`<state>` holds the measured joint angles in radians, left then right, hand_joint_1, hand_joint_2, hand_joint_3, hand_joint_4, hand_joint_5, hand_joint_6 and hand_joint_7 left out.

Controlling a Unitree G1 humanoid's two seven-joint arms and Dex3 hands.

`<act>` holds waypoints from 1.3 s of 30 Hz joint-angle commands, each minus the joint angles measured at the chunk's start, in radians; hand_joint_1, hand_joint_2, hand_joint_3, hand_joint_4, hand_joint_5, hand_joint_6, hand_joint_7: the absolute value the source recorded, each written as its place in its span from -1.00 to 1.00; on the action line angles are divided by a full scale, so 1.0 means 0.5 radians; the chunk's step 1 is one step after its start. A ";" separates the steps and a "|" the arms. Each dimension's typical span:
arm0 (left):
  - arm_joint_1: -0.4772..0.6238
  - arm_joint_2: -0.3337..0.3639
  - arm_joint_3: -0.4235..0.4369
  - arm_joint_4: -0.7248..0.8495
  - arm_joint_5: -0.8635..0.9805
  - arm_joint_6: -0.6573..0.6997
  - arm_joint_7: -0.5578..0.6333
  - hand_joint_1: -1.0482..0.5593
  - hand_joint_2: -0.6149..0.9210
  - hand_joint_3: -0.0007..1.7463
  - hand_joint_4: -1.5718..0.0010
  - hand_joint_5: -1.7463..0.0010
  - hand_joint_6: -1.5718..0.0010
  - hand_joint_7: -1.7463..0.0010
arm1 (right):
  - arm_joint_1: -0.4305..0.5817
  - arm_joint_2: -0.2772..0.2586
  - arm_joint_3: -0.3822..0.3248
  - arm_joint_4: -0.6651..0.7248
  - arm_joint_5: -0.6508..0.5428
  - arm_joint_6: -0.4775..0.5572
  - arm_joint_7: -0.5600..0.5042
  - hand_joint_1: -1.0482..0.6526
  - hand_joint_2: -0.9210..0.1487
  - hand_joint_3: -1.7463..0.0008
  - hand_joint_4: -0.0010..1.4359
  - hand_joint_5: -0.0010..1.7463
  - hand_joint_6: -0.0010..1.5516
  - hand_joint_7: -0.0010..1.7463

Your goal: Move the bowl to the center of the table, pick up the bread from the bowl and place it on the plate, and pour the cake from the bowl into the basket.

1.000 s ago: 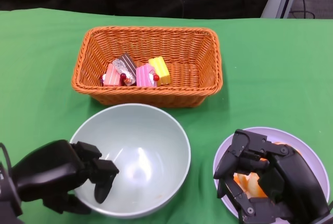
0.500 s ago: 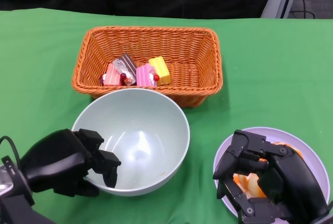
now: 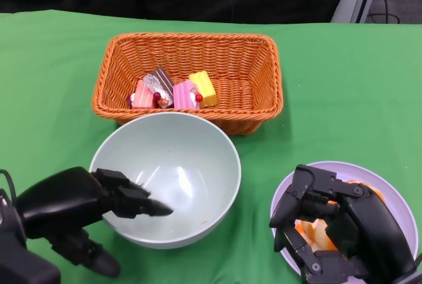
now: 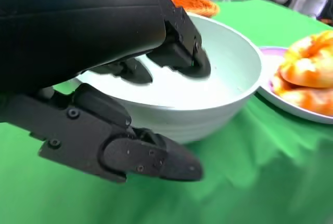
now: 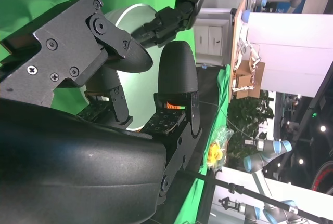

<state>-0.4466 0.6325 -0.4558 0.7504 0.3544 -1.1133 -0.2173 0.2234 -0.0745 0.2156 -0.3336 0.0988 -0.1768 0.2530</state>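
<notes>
While the bowl (image 3: 168,185) is sitting level again, the left hand (image 3: 79,201) is letting go of its rim.
Half a second ago the fingers were hooked over the near rim; now they are stretching flat across the inside with the thumb splayed below (no grip visible), so pouring looks finished. Bowl is looking empty, pale green, just in front of the basket (image 3: 264,60), where the cake (image 3: 173,90) pieces are lying. Right hand (image 3: 330,228) is hovering curled over the bread (image 3: 315,232) on the plate (image 3: 395,195); whether it is gripping, cannot tell.
</notes>
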 commanded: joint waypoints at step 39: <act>0.808 -0.462 0.756 -1.807 -1.673 2.298 -1.125 0.08 0.74 -0.08 0.07 -0.87 0.08 -0.64 | 0.068 -0.058 0.141 -0.570 0.121 0.574 0.062 0.12 -0.15 -0.32 0.07 0.77 -0.04 0.44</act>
<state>-0.0592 0.3815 -0.0940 -0.1325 -0.4827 0.0282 -0.7634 0.2464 -0.0948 0.2831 -0.5909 0.1485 0.0909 0.2885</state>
